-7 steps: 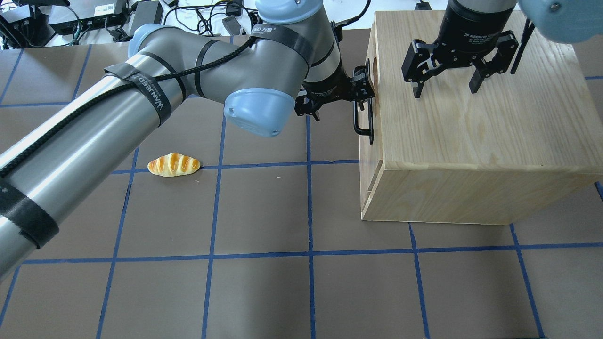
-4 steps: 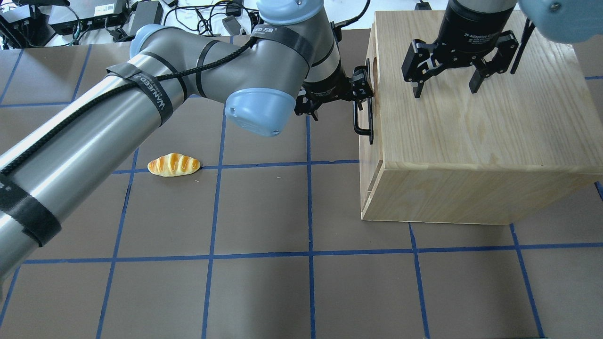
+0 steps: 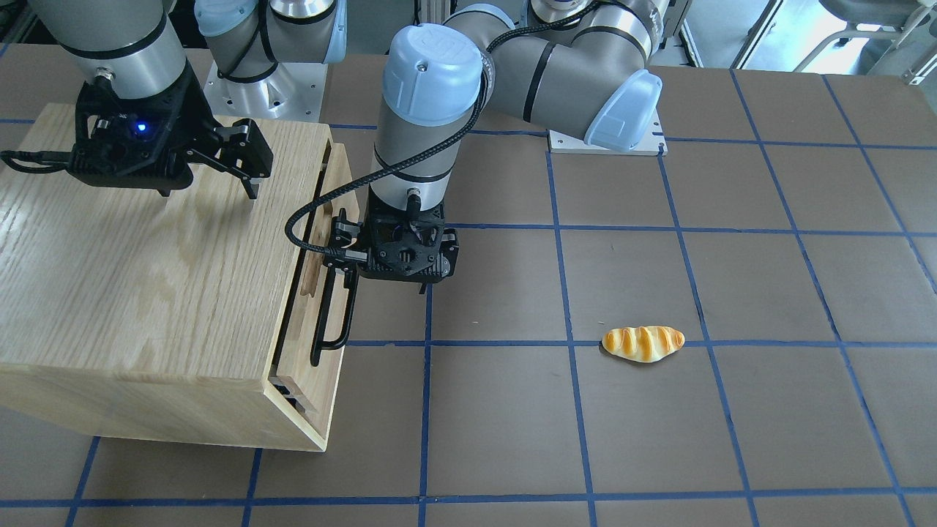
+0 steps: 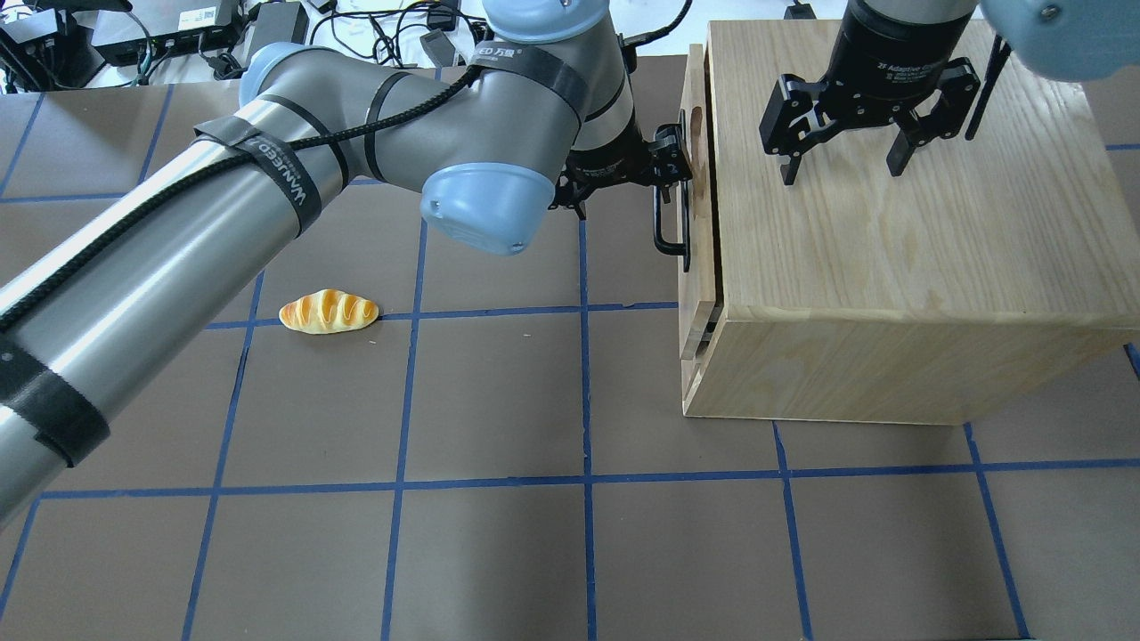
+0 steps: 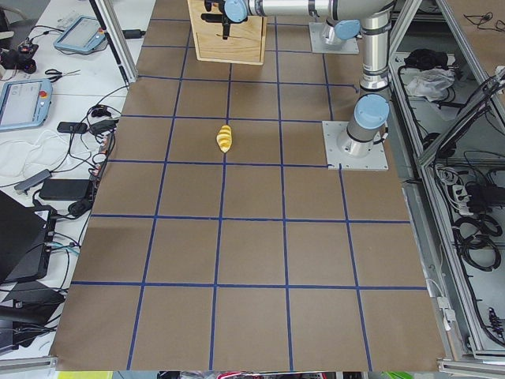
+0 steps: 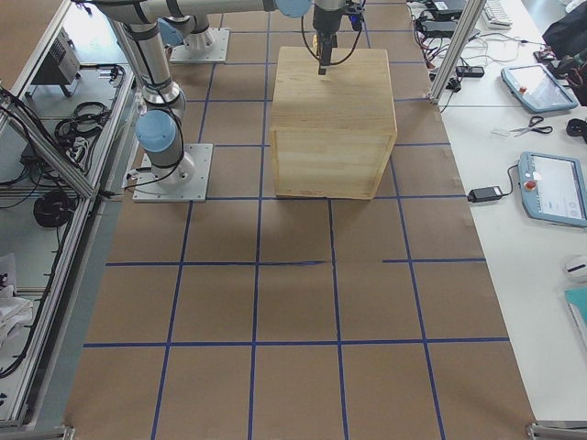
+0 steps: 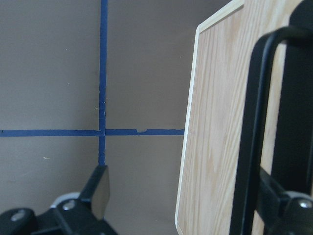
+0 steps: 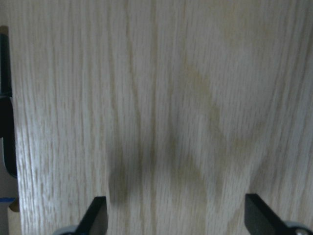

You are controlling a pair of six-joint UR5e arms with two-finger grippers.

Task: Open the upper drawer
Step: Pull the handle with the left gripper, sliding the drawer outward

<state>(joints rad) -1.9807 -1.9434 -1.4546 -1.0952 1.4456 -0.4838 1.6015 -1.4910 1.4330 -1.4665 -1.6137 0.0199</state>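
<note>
The left gripper point(image 4: 670, 165) has its jaws spread wide, with the black bar handle point(image 3: 331, 315) between them and close against one finger, hooked rather than pinched; the upper drawer point(image 7: 217, 147) stands just proud of the cabinet point(image 4: 891, 267), a thin dark gap behind its front; the pull looks barely begun. The right gripper point(image 4: 842, 174), jaws also released, hangs over the cabinet top; whether it touches, I cannot tell. Next, I'd say, comes a straight draw away from the cabinet, finger kept behind the bar; the bread roll point(image 4: 328, 312) lies well apart.
</note>
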